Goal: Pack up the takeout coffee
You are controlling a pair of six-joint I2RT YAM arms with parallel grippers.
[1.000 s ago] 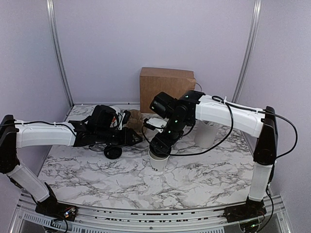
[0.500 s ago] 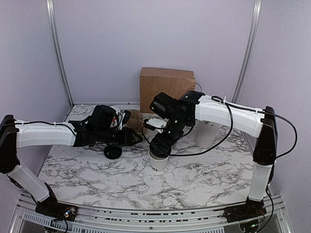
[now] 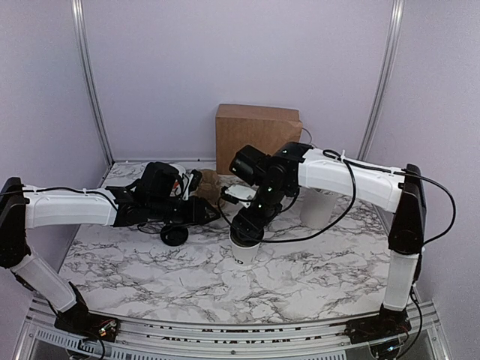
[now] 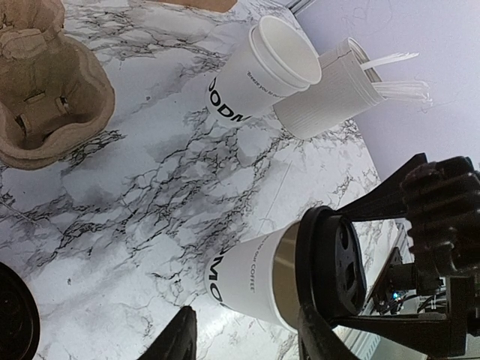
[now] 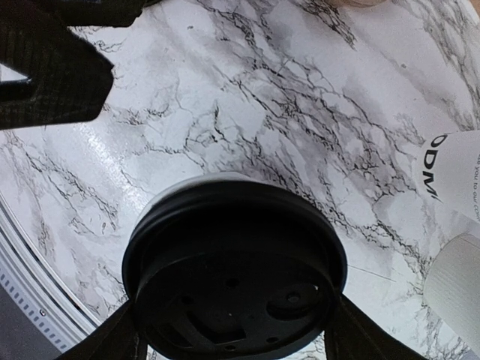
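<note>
The small white paper cup with black lettering and a round black plastic lid (image 3: 244,251) is standing upright on the marble-patterned table (image 3: 150,277), probably so its lid can be seated firmly before packing. The right gripper (image 5: 234,304) is hovering straight above it, its 2 fingers (image 5: 112,341) standing wide apart on either side of the lid's rim; whether they are pressing it I cannot tell. The left gripper (image 4: 246,319) is waiting just beside the cup, half spread, holding nothing
</note>
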